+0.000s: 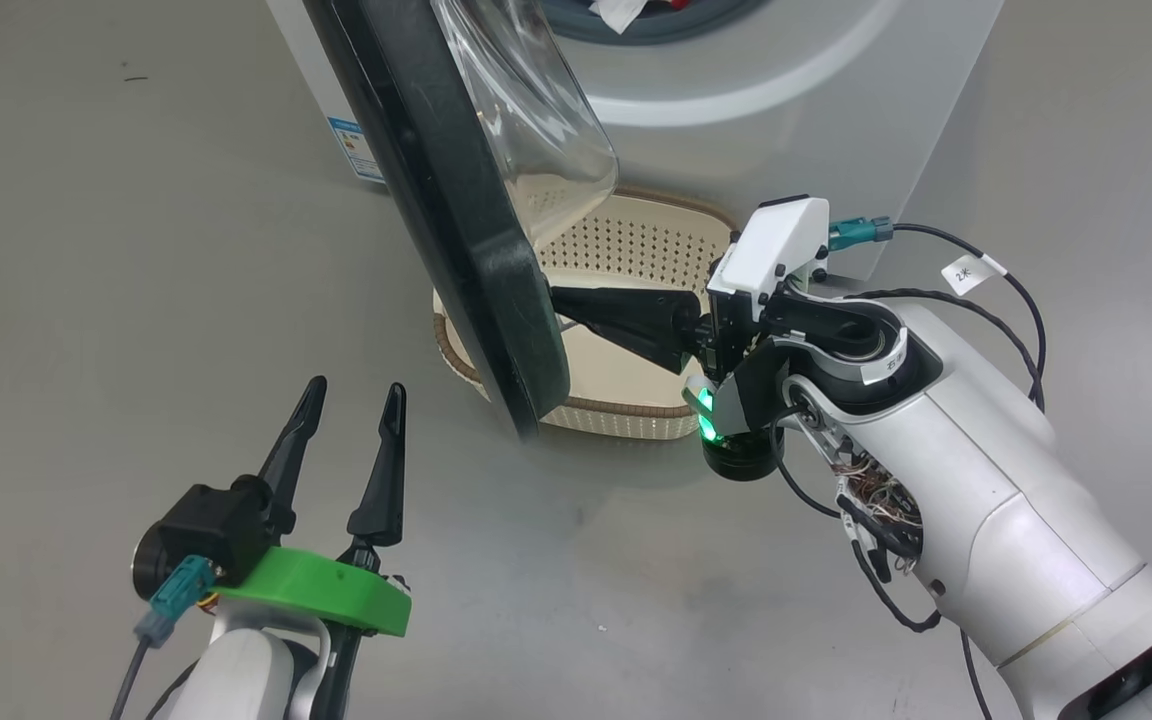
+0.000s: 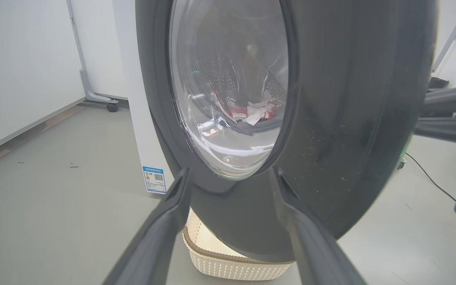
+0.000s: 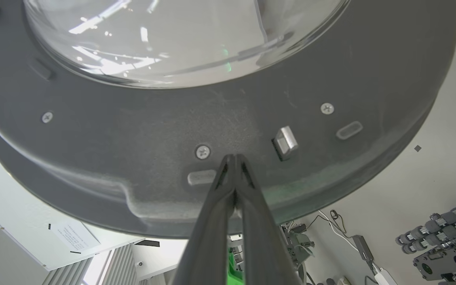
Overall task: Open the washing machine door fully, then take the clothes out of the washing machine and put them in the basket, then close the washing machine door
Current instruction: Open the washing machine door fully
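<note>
The washing machine [image 1: 786, 100] stands at the top of the head view. Its door [image 1: 456, 230] is swung partway open and seen edge-on, its glass bowl [image 1: 536, 120] bulging right. My right gripper [image 1: 561, 300] is shut and empty, its tips pressed against the door's inner face [image 3: 152, 130] below the glass, near the metal latch [image 3: 285, 140]. My left gripper [image 1: 356, 390] is open, apart from the door on its outer side. The clothes [image 2: 251, 111], red and white, lie in the drum behind the glass. The cream basket [image 1: 636, 250] sits on the floor under the door.
Grey floor spreads to the left and front of the machine. A blue sticker [image 2: 154, 179] marks the machine's white side. A wheeled white panel stand [image 2: 93, 95] is far left. A black cable [image 2: 426, 174] runs along the floor at the right.
</note>
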Controlling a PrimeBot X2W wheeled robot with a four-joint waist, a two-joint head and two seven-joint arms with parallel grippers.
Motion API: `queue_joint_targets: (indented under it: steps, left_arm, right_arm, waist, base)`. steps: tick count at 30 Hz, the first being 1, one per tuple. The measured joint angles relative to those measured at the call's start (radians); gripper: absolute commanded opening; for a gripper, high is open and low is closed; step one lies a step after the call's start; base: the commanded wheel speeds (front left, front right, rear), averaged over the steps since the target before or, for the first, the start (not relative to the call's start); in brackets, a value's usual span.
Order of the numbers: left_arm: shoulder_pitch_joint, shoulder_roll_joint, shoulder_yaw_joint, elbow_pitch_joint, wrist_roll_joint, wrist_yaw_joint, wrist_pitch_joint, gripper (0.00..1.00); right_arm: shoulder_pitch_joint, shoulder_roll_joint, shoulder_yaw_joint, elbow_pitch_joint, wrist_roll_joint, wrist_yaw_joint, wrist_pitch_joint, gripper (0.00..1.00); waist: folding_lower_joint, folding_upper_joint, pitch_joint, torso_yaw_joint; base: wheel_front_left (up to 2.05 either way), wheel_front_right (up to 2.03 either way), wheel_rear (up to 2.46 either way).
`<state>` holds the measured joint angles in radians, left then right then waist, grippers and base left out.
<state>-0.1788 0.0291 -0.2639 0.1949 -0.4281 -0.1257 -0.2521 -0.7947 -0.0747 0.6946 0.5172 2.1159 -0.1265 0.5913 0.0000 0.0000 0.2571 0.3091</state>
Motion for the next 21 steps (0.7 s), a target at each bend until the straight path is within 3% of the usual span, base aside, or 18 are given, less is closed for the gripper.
queue_joint_targets:
  steps: [14, 17, 18, 21]
  left_arm:
    - [0.001, 0.0, 0.039, -0.001, 0.012, 0.0, 0.0, 1.0]
    - [0.007, 0.0, 0.049, -0.001, 0.02, 0.0, 0.0, 1.0]
    - [0.012, 0.0, 0.054, -0.002, 0.024, 0.0, 0.0, 1.0]
    - [0.019, 0.001, 0.072, -0.007, 0.031, 0.0, 0.0, 1.0]
  right_arm:
    - [0.0, 0.003, 0.024, 0.012, -0.048, 0.008, -0.075, 0.0]
    - [-0.002, -0.025, 0.046, 0.012, -0.141, 0.052, -0.13, 0.0]
    - [-0.003, -0.06, 0.063, 0.011, -0.208, 0.087, -0.174, 0.0]
    - [-0.004, -0.109, 0.085, 0.006, -0.317, 0.138, -0.254, 0.0]
  waist:
    - [0.0, 0.0, -0.016, -0.032]
    - [0.0, 0.0, -0.027, -0.049]
    - [0.0, 0.0, -0.034, -0.061]
    - [0.0, 0.0, -0.046, -0.082]
  base:
    - [0.0, 0.0, 0.0]
    - [0.0, 0.0, 0.0]
    - [0.0, 0.0, 0.0]
    - [0.0, 0.0, 0.0]
